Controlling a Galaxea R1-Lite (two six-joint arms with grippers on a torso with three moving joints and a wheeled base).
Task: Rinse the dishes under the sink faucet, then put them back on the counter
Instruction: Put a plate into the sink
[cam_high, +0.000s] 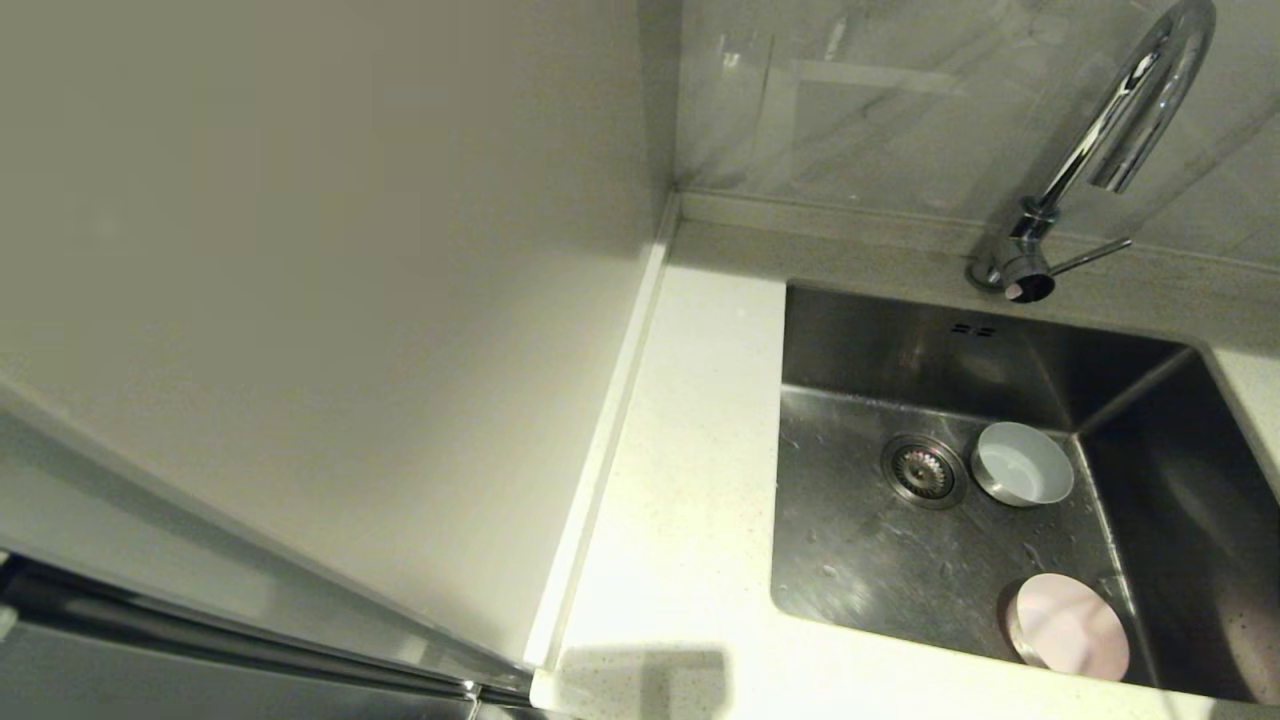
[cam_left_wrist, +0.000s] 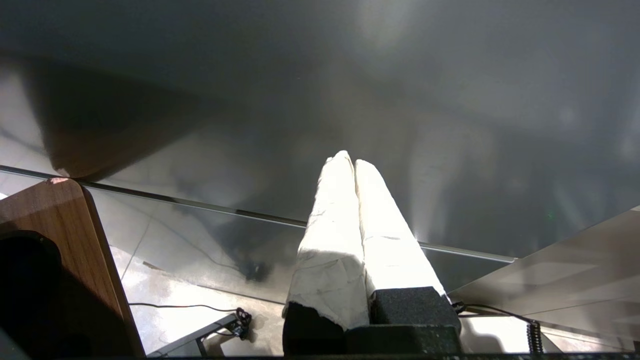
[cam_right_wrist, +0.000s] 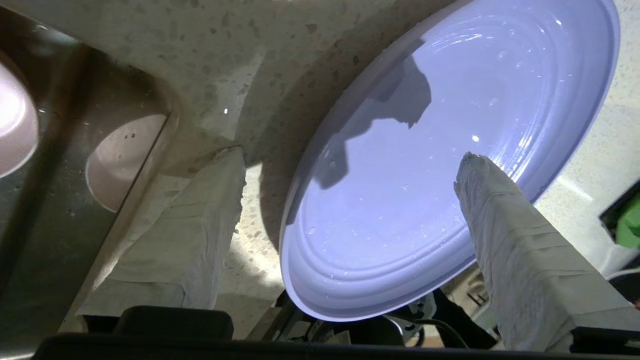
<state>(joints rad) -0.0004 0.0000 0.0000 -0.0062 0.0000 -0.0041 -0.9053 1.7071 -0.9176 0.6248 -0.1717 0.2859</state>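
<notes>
I saw one lavender plate lying wet on the speckled white counter, my right gripper spread wide over its rim. One white bowl and one pink bowl sat lower right in the steel sink, under one faucet. My left gripper hung clenched, empty.

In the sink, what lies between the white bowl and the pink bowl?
Nothing: in the head view only bare wet steel of the sink floor, with water drops, separates the white bowl from the pink bowl.
</notes>
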